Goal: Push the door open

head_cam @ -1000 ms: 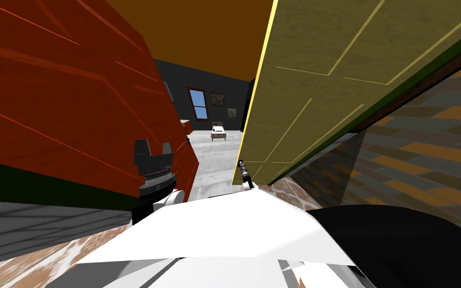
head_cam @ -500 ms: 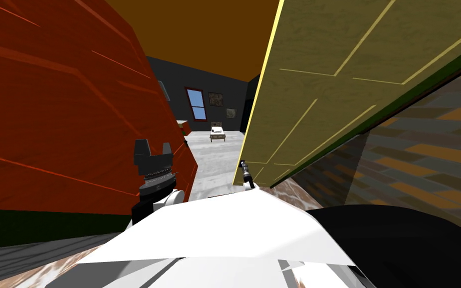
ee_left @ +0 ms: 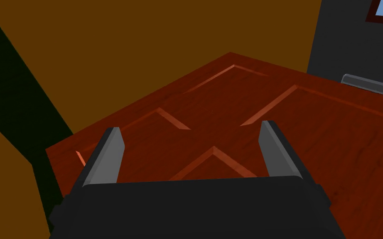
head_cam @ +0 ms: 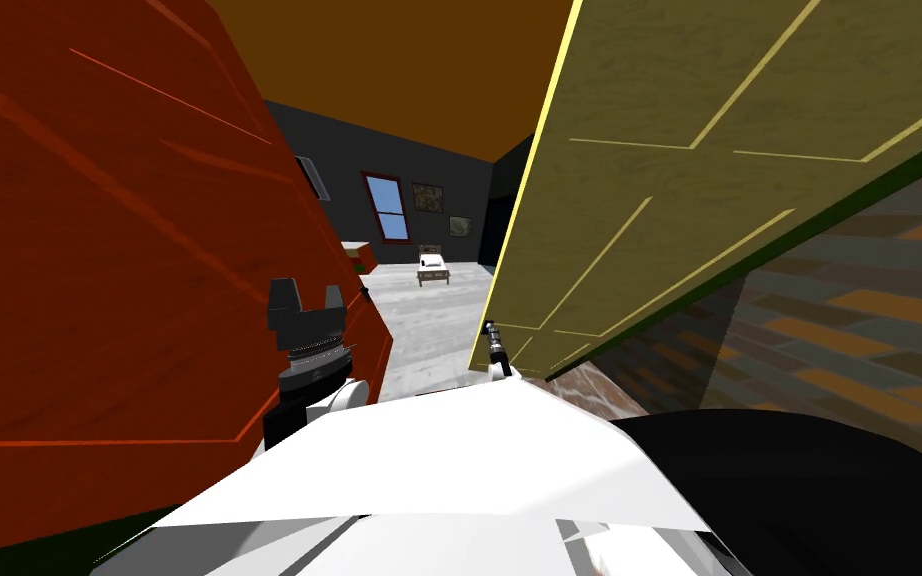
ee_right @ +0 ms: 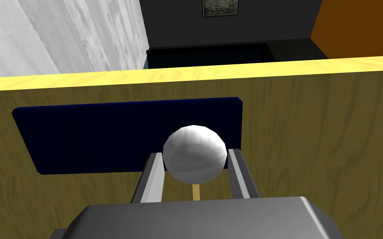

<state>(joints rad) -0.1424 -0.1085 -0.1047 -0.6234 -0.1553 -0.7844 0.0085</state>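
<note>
Ahead, pale grey marbled floor (head_cam: pixel 429 320) running to a dark grey wall (head_cam: pixel 349 150) with a red-framed window (head_cam: pixel 387 206) and two framed pictures (head_cam: pixel 430 196). Small bed (head_cam: pixel 433 270) before it. Orange-brown ceiling (head_cam: pixel 379 70); patterned brick wall (head_cam: pixel 849 330) at right.

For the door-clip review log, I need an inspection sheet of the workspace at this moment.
Surface: pale grey floor running through the gap between two doors.
Job's things: olive door on my right, with a white round knob on a dark blue plate; red door on my left.
Clutter: nothing seen.
End effectors: right end effector shut on the white round knob; left end effector open, facing the red door's panels, contact unclear.
Cables: nothing seen.
Surroundings: dark wall with a window and two pictures; small bed far ahead.
</note>
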